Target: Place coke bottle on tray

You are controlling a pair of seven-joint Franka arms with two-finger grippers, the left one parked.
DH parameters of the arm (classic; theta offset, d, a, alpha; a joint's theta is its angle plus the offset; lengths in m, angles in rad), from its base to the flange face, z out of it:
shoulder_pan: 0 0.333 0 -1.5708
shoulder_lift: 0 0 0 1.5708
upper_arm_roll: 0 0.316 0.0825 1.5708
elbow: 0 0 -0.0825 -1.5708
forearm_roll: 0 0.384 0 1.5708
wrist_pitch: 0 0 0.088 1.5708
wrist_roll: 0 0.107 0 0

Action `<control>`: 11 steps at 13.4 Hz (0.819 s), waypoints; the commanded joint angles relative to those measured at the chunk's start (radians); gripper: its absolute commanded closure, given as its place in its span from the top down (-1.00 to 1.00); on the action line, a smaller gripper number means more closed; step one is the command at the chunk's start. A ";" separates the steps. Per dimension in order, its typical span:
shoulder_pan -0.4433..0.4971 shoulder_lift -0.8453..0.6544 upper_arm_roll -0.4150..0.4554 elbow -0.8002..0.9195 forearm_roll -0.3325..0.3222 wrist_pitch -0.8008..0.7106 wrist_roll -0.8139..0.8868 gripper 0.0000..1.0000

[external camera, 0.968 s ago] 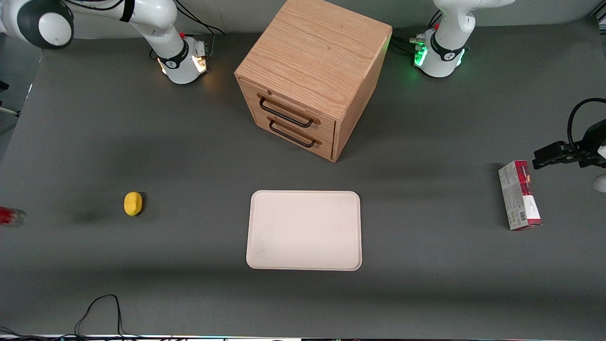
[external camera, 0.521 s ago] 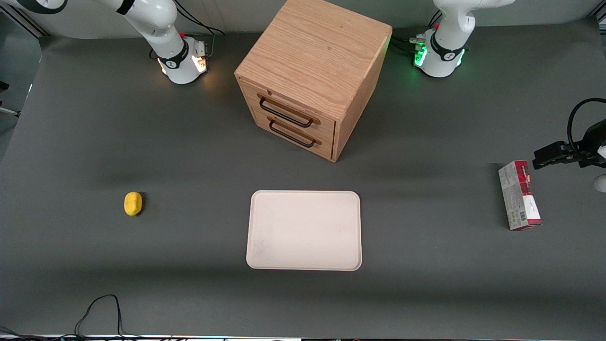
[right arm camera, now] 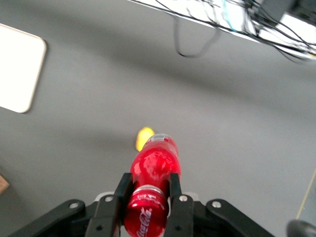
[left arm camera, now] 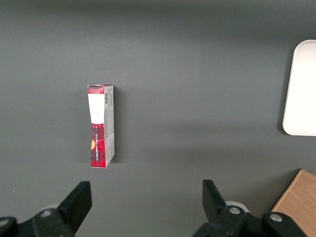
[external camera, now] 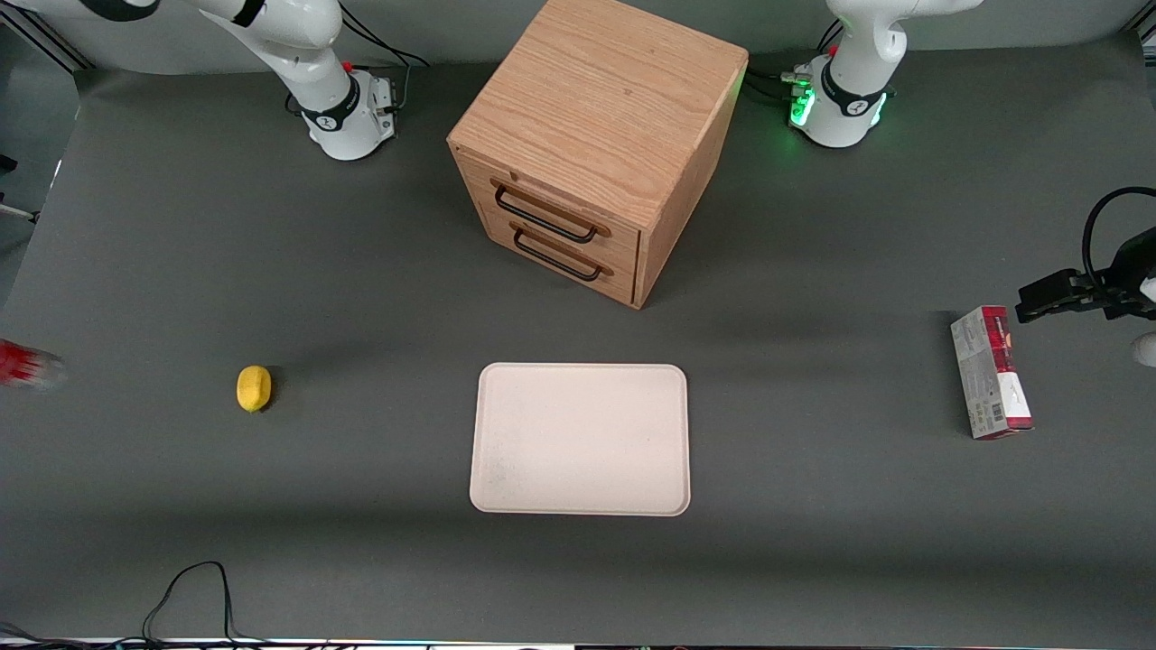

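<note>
Clenched on the coke bottle point(right arm camera: 154, 168), the right arm's gripper point(right arm camera: 149, 197) has its two black fingers point(right arm camera: 123, 193) pressed against the neck just under the red cap, so the bottle hangs off the worktop with its clear base pointing away from the wrist. From the front only the bottle's lower end point(external camera: 25, 366) shows, blurred, at the extreme working-arm edge of the worktop; the gripper itself is out of that picture.

Half a second earlier the bottle was out of the front picture altogether, and a second ago it showed at that same edge but nearer the front camera. So the arm has been swinging the load about at the worktop's end and has now brought it back into sight. The lift looks done, and the carry toward the tray point(external camera: 580, 439) is probably starting.

A small yellow object point(external camera: 254, 388) lies on the worktop between the bottle and the tray. The tray sits flat and bare in front of the wooden drawer box point(external camera: 591, 149), near the middle of the worktop, well apart from the bottle. A red-and-grey carton point(external camera: 991, 372) lies toward the parked arm's end.
</note>
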 commanded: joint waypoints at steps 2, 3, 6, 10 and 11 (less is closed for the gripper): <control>0.260 -0.031 -0.014 -0.033 -0.011 0.022 0.251 -0.77; 0.332 -0.024 -0.017 -0.036 -0.025 0.033 0.348 -0.77; 0.513 0.015 -0.017 -0.038 -0.071 0.091 0.587 -0.77; 0.654 0.063 -0.017 -0.039 -0.091 0.191 0.712 -0.77; 0.677 0.071 -0.017 -0.038 -0.091 0.206 0.726 -0.77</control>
